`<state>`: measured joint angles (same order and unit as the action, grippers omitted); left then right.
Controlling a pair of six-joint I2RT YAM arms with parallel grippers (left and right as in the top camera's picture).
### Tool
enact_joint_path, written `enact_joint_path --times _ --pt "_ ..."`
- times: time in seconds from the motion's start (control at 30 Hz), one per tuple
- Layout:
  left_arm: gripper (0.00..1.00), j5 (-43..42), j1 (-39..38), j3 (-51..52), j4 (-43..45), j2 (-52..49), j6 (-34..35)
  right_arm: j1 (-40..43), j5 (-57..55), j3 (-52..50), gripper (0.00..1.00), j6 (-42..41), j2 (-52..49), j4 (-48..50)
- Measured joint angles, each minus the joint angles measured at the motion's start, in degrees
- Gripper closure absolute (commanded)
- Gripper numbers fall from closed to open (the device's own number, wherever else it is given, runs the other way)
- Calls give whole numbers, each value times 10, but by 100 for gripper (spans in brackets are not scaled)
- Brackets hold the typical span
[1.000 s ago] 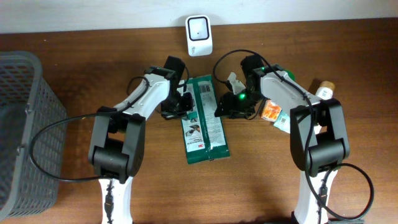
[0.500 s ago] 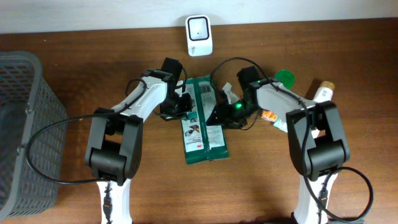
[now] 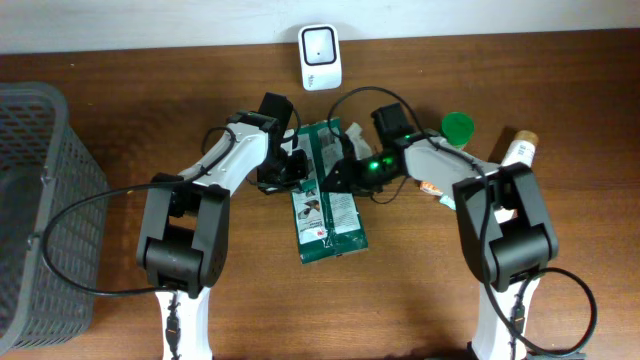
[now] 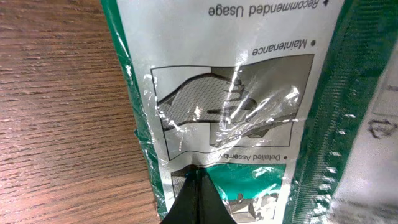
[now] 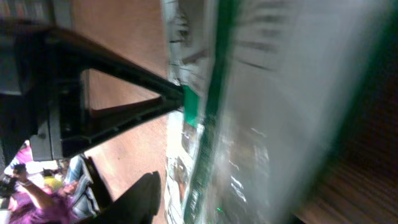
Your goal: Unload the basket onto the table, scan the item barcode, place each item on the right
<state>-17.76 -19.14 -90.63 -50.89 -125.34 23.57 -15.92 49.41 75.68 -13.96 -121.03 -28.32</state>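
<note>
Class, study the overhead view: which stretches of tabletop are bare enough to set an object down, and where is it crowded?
Bare: the wood between the basket and the left arm; the front strip below the green package. Crowded: right of the package, among orange packet, green cap and bottle.

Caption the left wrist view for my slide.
Shut left fingers touch the green-and-white package lying on the wooden table.
</note>
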Motion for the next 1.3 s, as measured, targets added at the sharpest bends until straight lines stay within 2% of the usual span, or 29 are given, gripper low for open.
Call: enact_joint_path --times 0.03,0.17,0.3,0.37,0.4,0.5,0.57,0.8,1.1,1.3 --pt "100 0 0 0 0 0 0 5 0 0 77 -1 0 -9" --pt "100 0 0 0 0 0 0 12 1 0 76 9 0 -41" --pt "100 0 0 0 0 0 0 1 7 0 64 35 0 -88" --pt "100 0 0 0 0 0 0 -4 10 0 63 42 0 -103" --pt "100 0 0 0 0 0 0 -5 11 0 64 45 0 -104" --pt "100 0 0 0 0 0 0 -7 11 0 85 50 0 -103" --pt "100 0 0 0 0 0 0 -7 11 -1 95 50 0 -98" --pt "100 0 0 0 -3 0 0 17 15 -1 96 51 0 -60" --pt "100 -6 5 0 -36 0 -12 43 37 61 96 55 0 -80" --pt "96 4 82 -56 -69 11 -33 74 49 83 96 101 5 -150"
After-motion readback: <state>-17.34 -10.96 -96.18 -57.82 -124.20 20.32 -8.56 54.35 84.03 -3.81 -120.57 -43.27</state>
